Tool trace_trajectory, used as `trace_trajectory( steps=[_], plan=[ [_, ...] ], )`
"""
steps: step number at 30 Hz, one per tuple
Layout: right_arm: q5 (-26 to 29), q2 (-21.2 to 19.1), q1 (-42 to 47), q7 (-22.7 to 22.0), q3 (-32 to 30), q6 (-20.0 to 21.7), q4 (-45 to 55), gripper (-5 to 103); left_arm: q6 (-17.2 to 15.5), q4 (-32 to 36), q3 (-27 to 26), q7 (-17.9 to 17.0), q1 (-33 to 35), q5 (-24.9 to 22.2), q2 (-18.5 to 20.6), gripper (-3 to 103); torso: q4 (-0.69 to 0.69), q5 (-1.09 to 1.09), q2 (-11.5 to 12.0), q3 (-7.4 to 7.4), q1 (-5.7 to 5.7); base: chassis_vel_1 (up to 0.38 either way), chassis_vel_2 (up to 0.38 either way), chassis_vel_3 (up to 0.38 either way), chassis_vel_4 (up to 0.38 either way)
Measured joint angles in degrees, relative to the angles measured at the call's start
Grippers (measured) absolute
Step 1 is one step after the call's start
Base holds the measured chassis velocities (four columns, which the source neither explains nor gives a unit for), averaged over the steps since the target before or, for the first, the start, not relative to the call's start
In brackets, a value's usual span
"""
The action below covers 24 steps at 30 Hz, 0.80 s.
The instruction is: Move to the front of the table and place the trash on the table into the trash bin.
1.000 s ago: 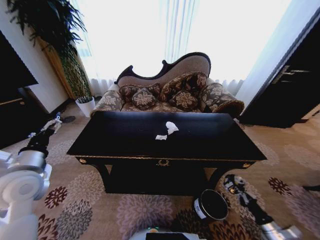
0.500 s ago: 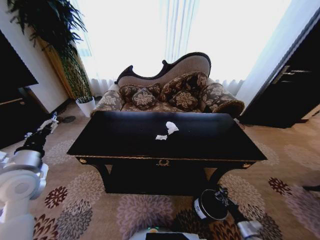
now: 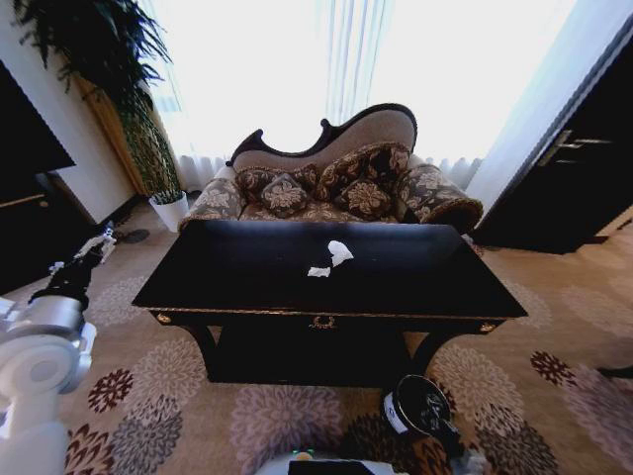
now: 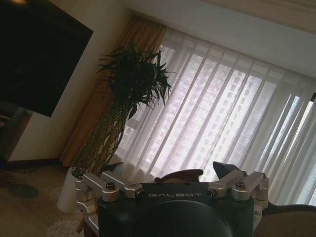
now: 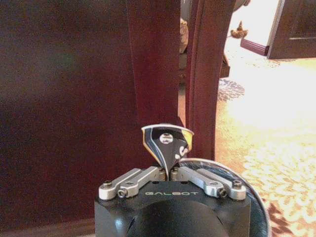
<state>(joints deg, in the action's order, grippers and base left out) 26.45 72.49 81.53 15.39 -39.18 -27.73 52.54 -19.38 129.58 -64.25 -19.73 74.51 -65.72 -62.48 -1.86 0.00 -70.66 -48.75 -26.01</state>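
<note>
Pinching a dark yellow-edged wrapper (image 5: pixel 167 144), the right tool (image 5: pixel 168 170), marked GALBOT, hangs right above the trash bin (image 3: pixel 416 405). White paper scraps (image 3: pixel 332 257) lie on the tabletop (image 3: pixel 415 282) beyond it. Also lettered GALBOT, the left tool (image 4: pixel 173 180) stands wide beside that tabletop.

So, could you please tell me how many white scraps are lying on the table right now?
2. The larger white scrap lies near the middle of the table; the smaller scrap sits just in front of it, towards the robot's left. None looks hidden.
</note>
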Motion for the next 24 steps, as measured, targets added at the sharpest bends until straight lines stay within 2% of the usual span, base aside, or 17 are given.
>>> trace_trajectory(
  steps=[6,10,13,17,24],
  plan=[
    [-1.37,-0.05,-2.56,-2.18,1.43,-0.57,-0.53,0,-0.01,0.59,0.76,-0.03,-0.17,0.07,0.13,100,0.0,-0.01,0.0,0.0,0.0,0.0,0.0,0.0,0.0],
    [-4.09,-0.61,-4.37,-3.64,1.35,-1.64,-2.98,0,-0.02,0.19,1.91,-0.04,-0.78,0.28,0.38,100,0.02,-0.01,0.0,0.0,0.0,0.0,0.0,0.0,0.0],
    [-6.51,-0.87,-5.94,-5.55,0.71,-1.92,-5.19,0,-0.03,-0.53,2.92,0.02,-1.04,0.48,0.72,100,-0.02,-0.01,0.0,0.0,0.0,0.0,0.0,0.0,0.0],
    [-9.11,-1.04,-8.45,-8.55,0.34,-1.93,-8.1,0,-0.02,-1.2,2.95,0.07,-1.07,0.63,1.02,100,0.02,-0.01,0.0,0.0,0.0,0.0,0.0,0.0,0.0],
    [-8.58,-0.35,-11.47,-11.8,0.72,-0.75,-11.26,0,0.08,-2.36,2.65,0.15,-1.44,0.58,1.61,100,0.01,-0.01,0.0,0.0,0.0,0.0,0.0,0.0,0.0]
  ],
)
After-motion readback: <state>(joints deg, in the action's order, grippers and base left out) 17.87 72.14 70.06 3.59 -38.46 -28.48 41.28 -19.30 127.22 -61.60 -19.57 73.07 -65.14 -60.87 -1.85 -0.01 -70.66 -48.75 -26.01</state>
